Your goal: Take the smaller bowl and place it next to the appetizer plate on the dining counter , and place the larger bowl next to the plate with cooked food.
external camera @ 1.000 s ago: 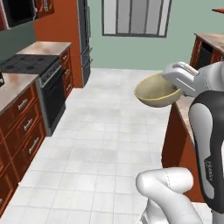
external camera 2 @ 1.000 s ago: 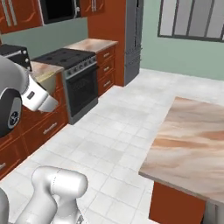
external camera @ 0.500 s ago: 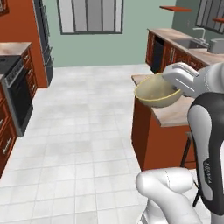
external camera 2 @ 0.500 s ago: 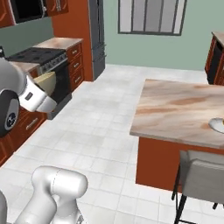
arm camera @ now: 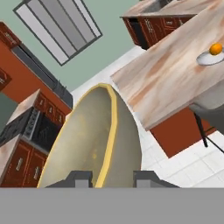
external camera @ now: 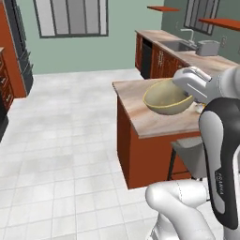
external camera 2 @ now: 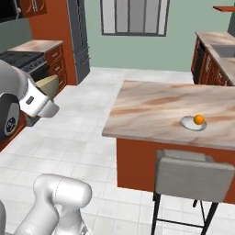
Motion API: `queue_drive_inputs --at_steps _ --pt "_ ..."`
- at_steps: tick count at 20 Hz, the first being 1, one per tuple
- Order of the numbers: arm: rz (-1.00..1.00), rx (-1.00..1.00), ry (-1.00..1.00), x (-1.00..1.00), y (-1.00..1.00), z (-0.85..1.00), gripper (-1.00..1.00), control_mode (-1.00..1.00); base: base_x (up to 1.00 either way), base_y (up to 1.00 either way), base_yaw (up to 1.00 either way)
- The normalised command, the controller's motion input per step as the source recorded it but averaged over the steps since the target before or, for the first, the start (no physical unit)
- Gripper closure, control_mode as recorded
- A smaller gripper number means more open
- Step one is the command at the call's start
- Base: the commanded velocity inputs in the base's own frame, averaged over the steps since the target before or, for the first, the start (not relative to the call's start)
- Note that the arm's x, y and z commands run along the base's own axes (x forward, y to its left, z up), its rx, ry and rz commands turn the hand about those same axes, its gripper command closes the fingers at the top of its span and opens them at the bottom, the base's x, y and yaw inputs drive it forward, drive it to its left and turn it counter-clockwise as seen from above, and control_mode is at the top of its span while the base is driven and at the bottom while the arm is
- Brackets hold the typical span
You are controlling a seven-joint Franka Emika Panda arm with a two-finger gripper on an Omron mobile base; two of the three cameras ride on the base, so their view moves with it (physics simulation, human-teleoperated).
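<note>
- One second of base turning swung both views from stove side toward bench [external camera 2: 156, 108].
- Clamped bowl [external camera: 168, 97] rim in end effector [arm camera: 112, 178].
- Brought plate [external camera 2: 193, 122] within sight; placement pending.

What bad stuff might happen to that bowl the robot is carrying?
1. The pincer pinches the smaller bowl just by its rim, so it might slip or tip while moving.
2. The bowl hangs in the air over the floor, still short of the dining counter; setting it down too close to the edge could let it fall to the floor.
3. The appetizer plate with its orange ball sits where the bowl should go; a careless move could bump it.
</note>
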Motion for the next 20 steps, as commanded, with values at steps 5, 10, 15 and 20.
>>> queue_drive_inputs --at_steps 5,10,15,20 --pt "0.00 0.00 0.00 0.00 0.00 0.00 1.00 1.00 0.00 -0.88 -0.11" --pt "0.00 0.00 0.00 0.00 0.00 0.00 1.00 1.00 0.06 -0.80 -0.09" --pt "0.00 0.00 0.00 0.00 0.00 0.00 1.00 1.00 0.13 -0.74 -0.07" --pt "0.00 0.00 0.00 0.00 0.00 0.00 1.00 1.00 0.28 -0.77 -0.04"
